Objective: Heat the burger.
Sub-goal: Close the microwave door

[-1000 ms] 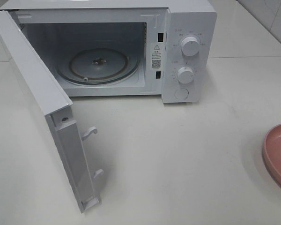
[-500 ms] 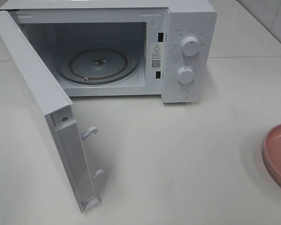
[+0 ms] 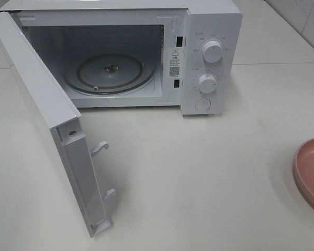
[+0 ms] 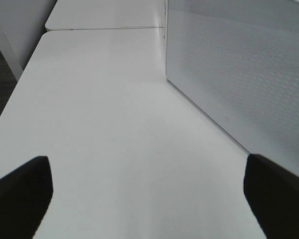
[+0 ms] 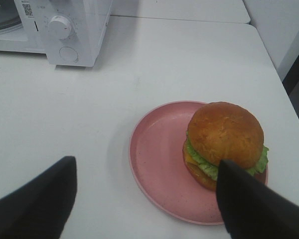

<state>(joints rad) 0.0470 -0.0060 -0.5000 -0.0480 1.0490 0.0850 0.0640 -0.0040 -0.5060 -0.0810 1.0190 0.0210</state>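
Observation:
The burger [image 5: 224, 132], with a golden-brown bun and green lettuce, sits on a pink plate [image 5: 154, 149] in the right wrist view. My right gripper [image 5: 144, 199] hovers open over the plate, and one dark finger [image 5: 249, 204] overlaps the burger's near edge. My left gripper [image 4: 147, 199] is wide open over bare white table beside the microwave door [image 4: 249, 74]. The exterior high view shows neither gripper. The burger is out of that view too, where only the plate's edge [image 3: 311, 167] shows at the far right.
The white microwave [image 3: 209, 31] stands at the back with its door [image 3: 42, 99] swung open toward the front left. A glass turntable [image 3: 110, 73] lies inside. Its knobs [image 5: 60, 26] show in the right wrist view. White tabletop spreads between microwave and plate.

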